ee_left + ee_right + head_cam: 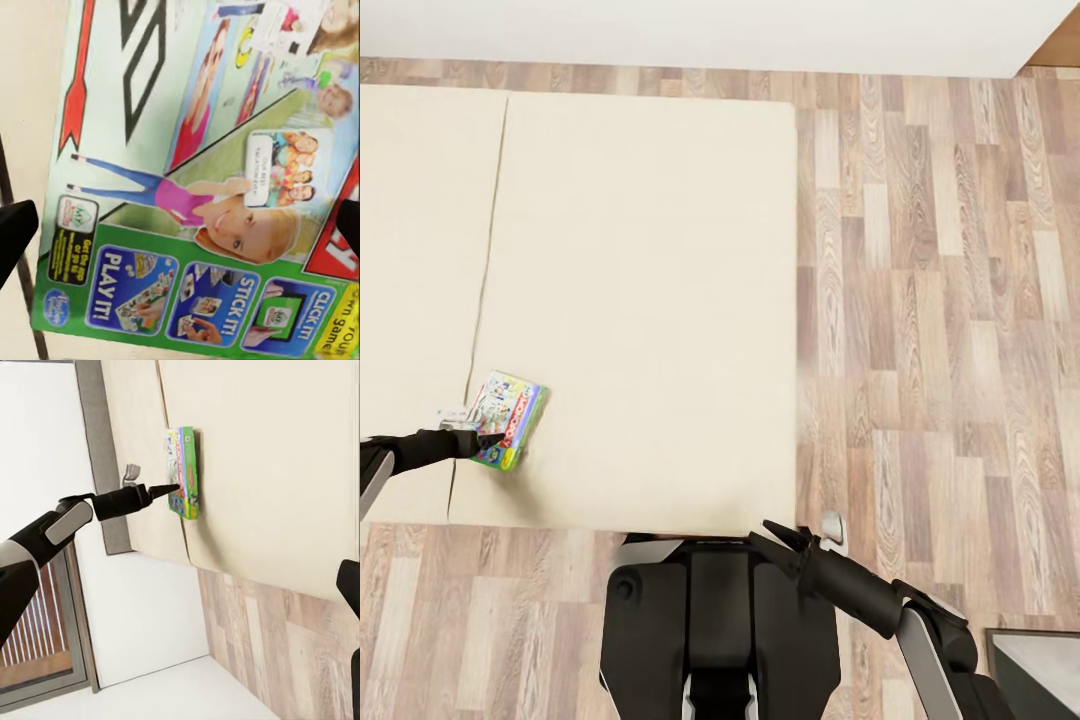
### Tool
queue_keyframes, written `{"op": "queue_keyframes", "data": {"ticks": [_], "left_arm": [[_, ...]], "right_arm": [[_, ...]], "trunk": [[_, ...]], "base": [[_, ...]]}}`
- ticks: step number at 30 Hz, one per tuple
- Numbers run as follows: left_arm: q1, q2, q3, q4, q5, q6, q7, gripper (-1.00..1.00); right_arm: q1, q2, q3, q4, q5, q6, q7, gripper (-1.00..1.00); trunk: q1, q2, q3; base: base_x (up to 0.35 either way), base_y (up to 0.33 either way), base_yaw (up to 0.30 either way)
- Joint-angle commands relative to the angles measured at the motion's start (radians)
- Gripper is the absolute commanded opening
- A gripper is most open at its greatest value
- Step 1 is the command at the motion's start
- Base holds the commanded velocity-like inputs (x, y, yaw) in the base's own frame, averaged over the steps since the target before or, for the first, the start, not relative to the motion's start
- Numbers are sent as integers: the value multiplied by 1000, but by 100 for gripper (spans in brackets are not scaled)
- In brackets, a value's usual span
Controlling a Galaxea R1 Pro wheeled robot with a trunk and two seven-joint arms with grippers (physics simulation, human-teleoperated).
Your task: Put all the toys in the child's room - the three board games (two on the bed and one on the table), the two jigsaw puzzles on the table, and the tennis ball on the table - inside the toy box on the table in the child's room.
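The purple-green Monopoly board game [510,418] lies flat on the cream bed [650,300], near the bed's front edge and beside a seam in the mattress. My left gripper [478,438] reaches in from the left and hovers at the box's near end. In the left wrist view its dark fingertips [15,236] stand wide apart, open, with the box lid [195,195] between and beyond them. The right wrist view shows the left gripper [171,490] pointing at the box [184,472]. My right gripper [785,538] is open and held low by the trunk, off the bed.
Wood-plank floor [940,300] runs along the bed's right side and front. A white wall [710,30] lies beyond the bed, with a wooden door corner [1060,45] at the far right. A grey-topped piece of furniture [1040,670] sits at the lower right.
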Motion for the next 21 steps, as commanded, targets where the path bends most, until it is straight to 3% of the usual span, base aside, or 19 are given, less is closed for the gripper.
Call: {"op": "queue_keyframes", "data": {"ticks": [1,8,21], "left_arm": [[1,-26,2,-1,8,11,-4,100],[1,-26,1,-1,7,9,-5,100],[1,-27,1,-1,7,9,-5,100]], "right_arm": [[0,1,-1,0,-4,7,2,100],[0,1,-1,0,-4,7,1,100],[0,1,1,0,-4,7,1,100]], "trunk": [[1,-1,-1],[1,-1,0],[1,-1,0]], "base": [[0,-216,0],[0,-94,0],[0,-202,0]]}}
